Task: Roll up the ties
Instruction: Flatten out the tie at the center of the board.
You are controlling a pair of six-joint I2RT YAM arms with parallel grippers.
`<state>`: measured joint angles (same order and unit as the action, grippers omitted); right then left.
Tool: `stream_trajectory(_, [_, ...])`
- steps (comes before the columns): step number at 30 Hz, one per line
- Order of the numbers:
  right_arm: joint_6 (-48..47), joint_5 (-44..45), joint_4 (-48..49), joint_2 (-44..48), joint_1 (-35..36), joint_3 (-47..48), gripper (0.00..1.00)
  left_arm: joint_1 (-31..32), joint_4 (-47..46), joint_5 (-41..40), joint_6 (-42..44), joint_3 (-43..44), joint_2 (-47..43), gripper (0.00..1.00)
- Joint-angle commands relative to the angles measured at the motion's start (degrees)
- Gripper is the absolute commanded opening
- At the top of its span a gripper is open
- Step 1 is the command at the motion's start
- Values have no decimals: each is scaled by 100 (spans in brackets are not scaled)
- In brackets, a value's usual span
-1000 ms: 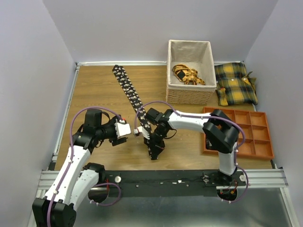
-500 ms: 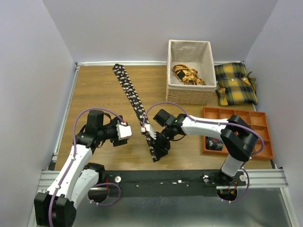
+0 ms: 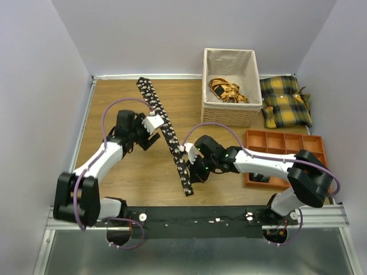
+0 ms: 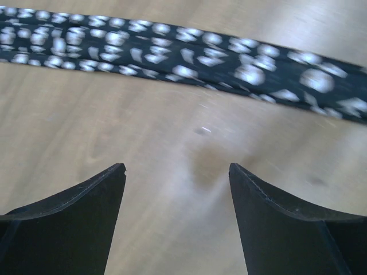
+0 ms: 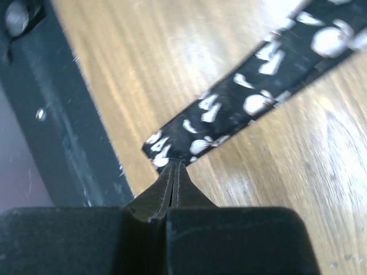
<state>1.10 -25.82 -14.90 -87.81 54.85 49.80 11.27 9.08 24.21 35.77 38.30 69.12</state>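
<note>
— Reaching across the smooth wooden table (image 3: 114, 166), the left gripper (image 4: 176, 169) had swung farther out to mid-tie, fingers apart over bare grain.
— And the tie (image 3: 170, 143)?
— Limp, flat, a flowered black strip lying diagonally, unrolled. The right gripper (image 5: 174, 165) hovered over its narrow near end, fingers pressed together; rolling likely starts there.
</note>
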Motion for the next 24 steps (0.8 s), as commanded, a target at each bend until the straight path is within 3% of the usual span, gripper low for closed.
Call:
stream_trajectory(1, [1102,1017,796,98,122,-146,1,-19,-408,-1215,-351,1457,1572,83])
stream_trajectory(5, [1593,1841,392,123,210,12,6,-28,-91,-2094,-807,3206,3026,81])
stream_trajectory(6, [1777,2227,365,333,210,-14,7,-28,14,-2261,-1235,4306,3646,82])
stream_trajectory(8, [1867,2545,277,483,219,-14,7,-28,207,-2377,-1536,4859,4256,81])
stream_trajectory(12, [1937,3274,-66,580,263,100,4,16,788,-3043,-1609,6204,5294,63])
stream_trajectory(18, [1622,3181,-57,388,377,530,1,25,288,-3440,-730,6198,5832,38])
stream_trajectory(24, [1761,2627,-277,-640,413,1154,1,51,-81,-3325,-458,6259,6034,36])
